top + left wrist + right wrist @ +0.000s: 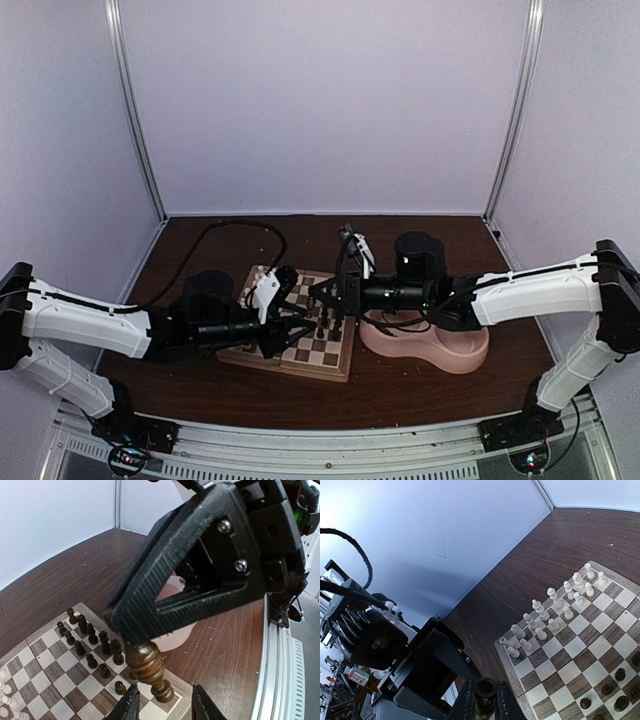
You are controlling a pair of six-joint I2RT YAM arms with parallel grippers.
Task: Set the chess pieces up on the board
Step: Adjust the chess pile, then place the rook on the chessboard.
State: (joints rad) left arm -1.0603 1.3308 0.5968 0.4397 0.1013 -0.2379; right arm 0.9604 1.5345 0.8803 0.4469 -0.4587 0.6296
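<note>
Clamped dark piece (pixel 149 666) by base in right gripper (pixel 485 701) | flanked its head with left gripper (pixel 165 702), jaws apart | over board (pixel 50 652)

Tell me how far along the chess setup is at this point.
Mostly done: cream pieces stand in two rows at one end of the board, dark pieces in rows at the other. In hand: one dark piece pinched in the right fingers above the board, the left fingers open either side of its head. Left: placing it.
</note>
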